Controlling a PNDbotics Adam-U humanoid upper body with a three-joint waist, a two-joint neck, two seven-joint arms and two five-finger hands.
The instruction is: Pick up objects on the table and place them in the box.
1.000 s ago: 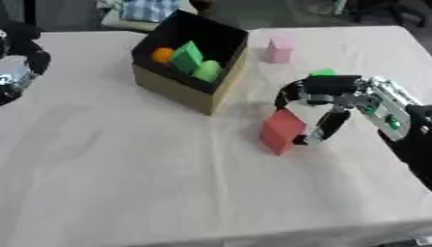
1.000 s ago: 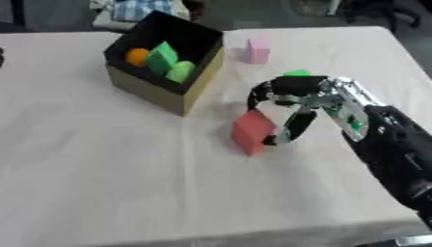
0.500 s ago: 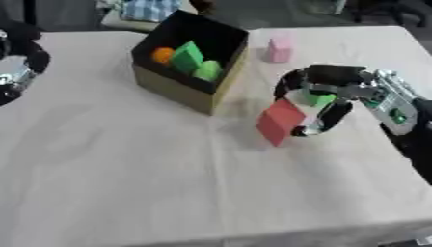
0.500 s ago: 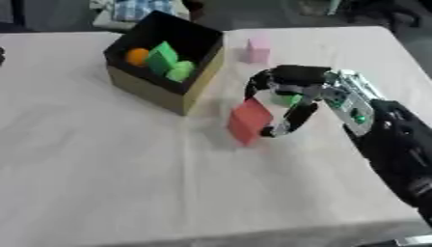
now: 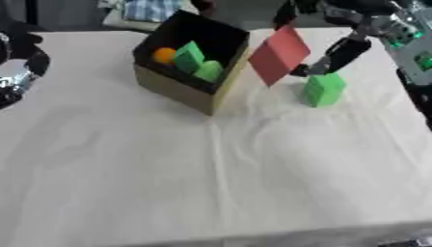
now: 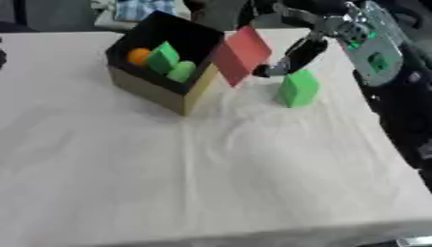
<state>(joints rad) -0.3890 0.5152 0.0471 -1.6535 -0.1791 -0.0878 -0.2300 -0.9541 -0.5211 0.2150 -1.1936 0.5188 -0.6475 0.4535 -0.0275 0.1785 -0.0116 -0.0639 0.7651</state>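
White cloth-covered table [image 5: 211, 183], seen from above. Black-lined box [image 5: 182, 91] w/ tan outer walls at upper left-centre, open top, holding an orange ball [image 5: 164, 54] and two green pieces [image 5: 195, 61]. Green block [image 5: 322, 89] upright on cloth just right of box, near the right hand's lower finger, apart from box wall. Blue checked cloth [image 6: 143, 8] beyond far table edge.

Red block [image 5: 277, 54] off the table, tilted, just beside box's right rim, lower corner near top of wall. Pinched by right hand [image 6: 325, 29]: fingers [image 5: 342, 54] curled round it, one dark finger at block's right edge, others arching over from above. Arm w/ green-lit panel entering from upper right.

Left hand [image 5: 19, 67] at left edge in left eye view only, well apart from box; dark and silver parts visible, finger state cannot be told. Right eye view shows barely a dark sliver of it at left edge, but more of right forearm.
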